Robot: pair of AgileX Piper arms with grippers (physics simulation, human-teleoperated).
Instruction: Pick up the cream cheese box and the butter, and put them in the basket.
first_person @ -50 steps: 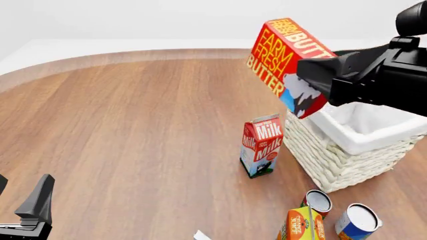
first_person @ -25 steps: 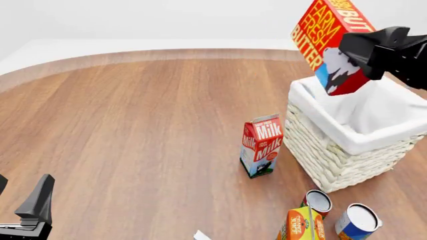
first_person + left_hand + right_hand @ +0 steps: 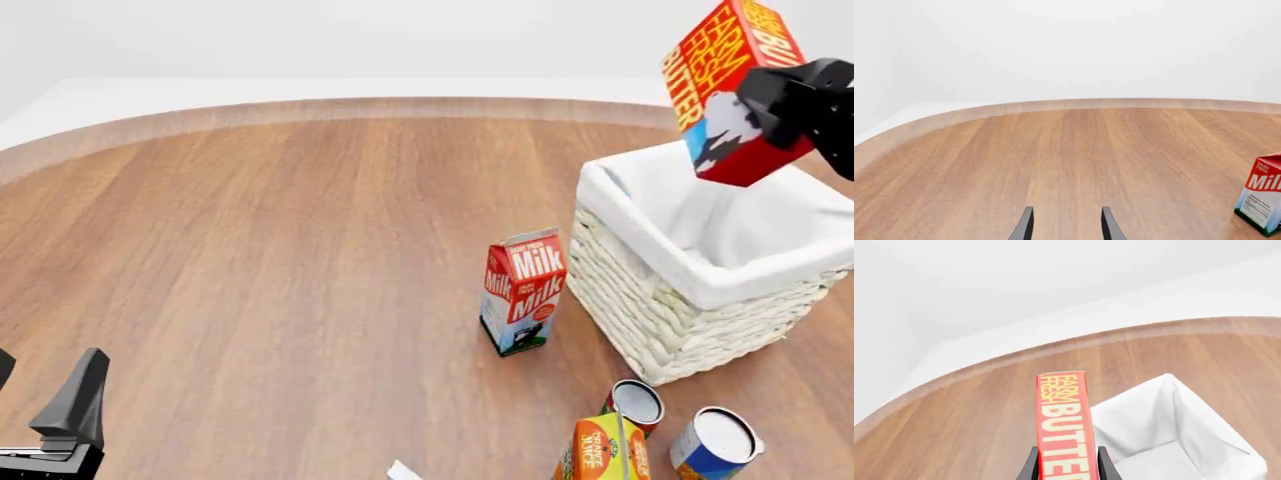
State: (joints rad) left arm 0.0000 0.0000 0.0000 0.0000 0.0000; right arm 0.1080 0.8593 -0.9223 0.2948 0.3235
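Wicker basket w/ cloth lining; smooth wood table; printed card butter.

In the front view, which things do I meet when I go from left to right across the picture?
Left gripper → milk carton → juice carton → open can → blue can. I leave out the basket and the held butter, because they overlap the others sideways.

The brown wood worktop holds a milk carton, the white basket, two cans and a juice carton.
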